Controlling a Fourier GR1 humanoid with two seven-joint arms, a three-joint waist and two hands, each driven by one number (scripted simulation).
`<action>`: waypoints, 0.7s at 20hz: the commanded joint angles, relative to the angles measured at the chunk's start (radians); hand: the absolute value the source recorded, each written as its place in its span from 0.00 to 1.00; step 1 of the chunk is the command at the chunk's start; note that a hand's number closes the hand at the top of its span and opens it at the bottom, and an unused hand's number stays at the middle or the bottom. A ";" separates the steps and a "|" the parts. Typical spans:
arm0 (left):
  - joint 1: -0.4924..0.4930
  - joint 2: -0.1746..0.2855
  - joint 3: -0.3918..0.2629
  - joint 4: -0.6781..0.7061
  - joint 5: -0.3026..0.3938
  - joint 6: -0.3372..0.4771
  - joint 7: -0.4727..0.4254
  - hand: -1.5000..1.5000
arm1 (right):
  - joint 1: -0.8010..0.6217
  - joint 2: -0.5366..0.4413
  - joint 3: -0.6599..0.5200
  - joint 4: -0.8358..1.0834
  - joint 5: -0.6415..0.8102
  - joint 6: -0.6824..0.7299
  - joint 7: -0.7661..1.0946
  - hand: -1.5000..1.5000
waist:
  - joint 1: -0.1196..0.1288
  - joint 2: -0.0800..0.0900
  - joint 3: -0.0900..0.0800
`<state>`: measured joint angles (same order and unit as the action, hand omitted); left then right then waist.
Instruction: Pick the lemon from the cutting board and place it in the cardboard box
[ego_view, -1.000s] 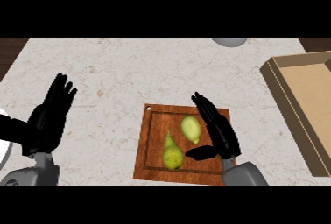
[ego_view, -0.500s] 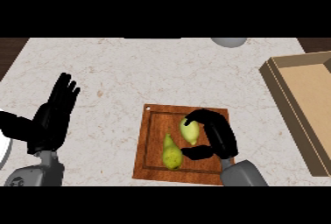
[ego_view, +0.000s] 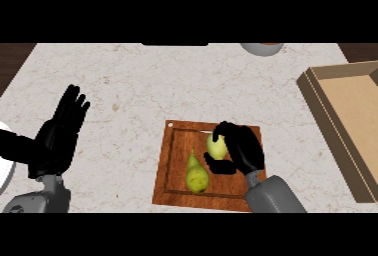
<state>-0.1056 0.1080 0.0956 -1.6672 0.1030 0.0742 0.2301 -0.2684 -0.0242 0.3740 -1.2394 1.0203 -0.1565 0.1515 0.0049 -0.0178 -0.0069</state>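
Note:
A pale yellow-green lemon (ego_view: 215, 147) sits on the wooden cutting board (ego_view: 177, 170) at the counter's middle front. My right hand (ego_view: 242, 150) curls round the lemon from its right side, fingers over its top and thumb below it, hiding part of it. A yellow-green pear (ego_view: 196, 175) lies on the board just left of and below the lemon. The cardboard box (ego_view: 347, 125) stands open at the right edge, well apart from the hand. My left hand (ego_view: 57, 135) rests open at the left, fingers up.
A grey bowl (ego_view: 261, 48) peeks in at the counter's far edge. A white plate's rim (ego_view: 4, 167) shows at the left edge beside my left forearm. Bare marble counter lies between the board and the box.
My right hand went from open beside the lemon to curled round it. The left hand shifted only slightly.

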 joint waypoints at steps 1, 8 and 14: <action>-0.010 -0.004 -0.002 0.011 -0.011 0.009 -0.003 0.50 | -0.061 -0.007 0.037 -0.038 0.099 0.196 0.216 1.00 | -0.009 0.013 0.005; 0.006 -0.029 -0.016 0.005 -0.013 0.012 -0.026 0.50 | -0.114 0.024 0.111 -0.327 0.153 0.381 0.358 1.00 | -0.006 0.016 0.006; -0.036 0.006 0.008 -0.005 0.006 0.003 0.045 0.50 | -0.133 0.023 0.174 -0.555 0.155 0.474 0.481 1.00 | -0.007 0.015 0.007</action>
<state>-0.1073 0.1107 0.1024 -1.6822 0.1093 0.0715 0.2489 -0.3628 -0.0137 0.5339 -1.6714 1.1838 0.2470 0.5516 -0.0017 -0.0035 -0.0006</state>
